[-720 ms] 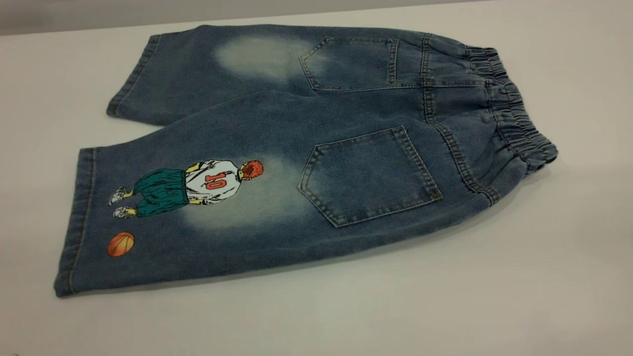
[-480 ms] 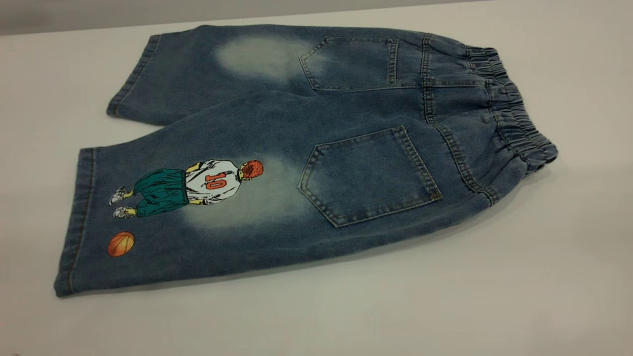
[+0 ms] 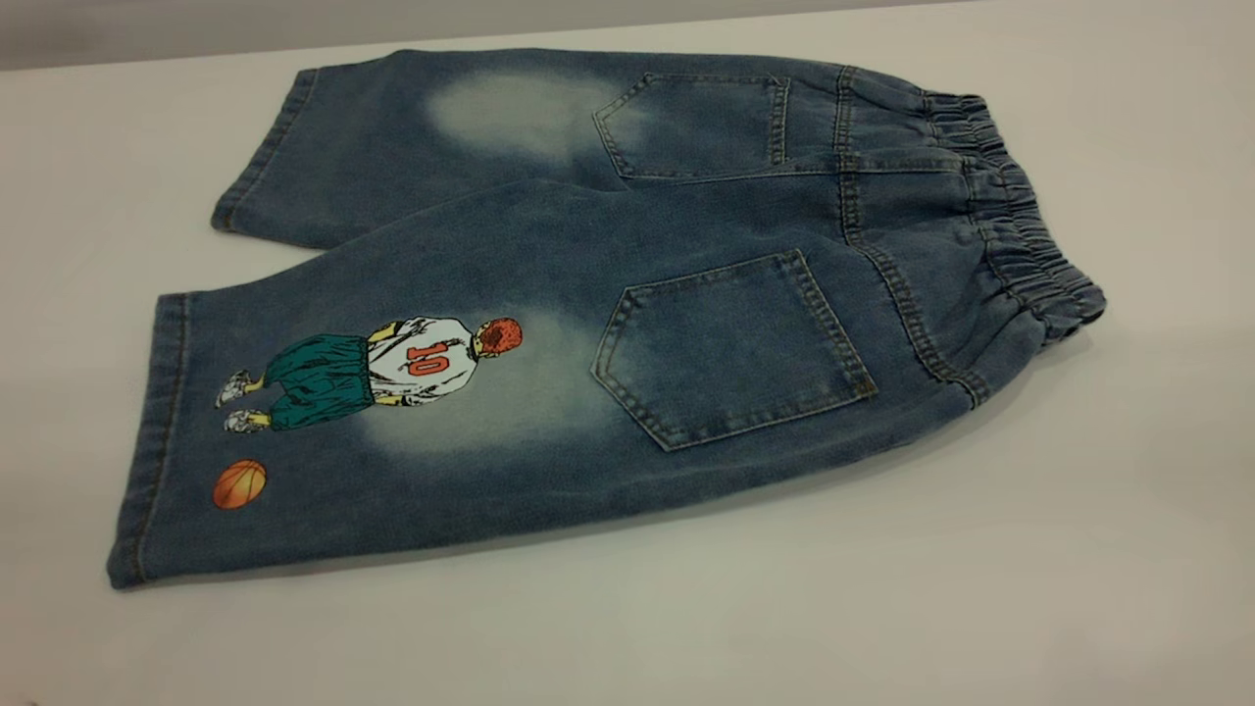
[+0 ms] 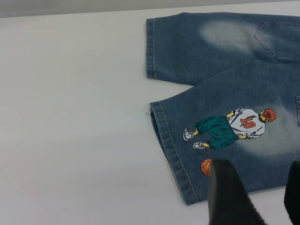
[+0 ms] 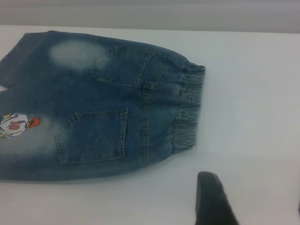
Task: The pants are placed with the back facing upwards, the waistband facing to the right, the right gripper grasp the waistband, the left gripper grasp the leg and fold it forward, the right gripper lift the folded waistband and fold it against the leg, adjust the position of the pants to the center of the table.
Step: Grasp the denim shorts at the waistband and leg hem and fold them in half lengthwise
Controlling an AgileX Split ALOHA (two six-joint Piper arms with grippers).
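Observation:
The pants [image 3: 588,245] lie flat on the table [image 3: 882,588], back up, two patch pockets showing. The ruffled waistband [image 3: 1020,235] points right. The printed leg [image 3: 392,431] is the near one, with the number 10 player and orange ball near its hem. Neither gripper shows in the exterior view. In the left wrist view my left gripper [image 4: 257,164] is open over the near edge of that leg [image 4: 234,136], one finger beside the ball. In the right wrist view my right gripper [image 5: 253,187] is open over bare table, off the near end of the waistband [image 5: 187,108], holding nothing.
The plain leg [image 3: 392,137] lies farther back, its hem at the left. White tabletop surrounds the pants on all sides, with a wide strip along the near edge [image 3: 686,637]. The table's far edge [image 3: 147,59] runs behind the pants.

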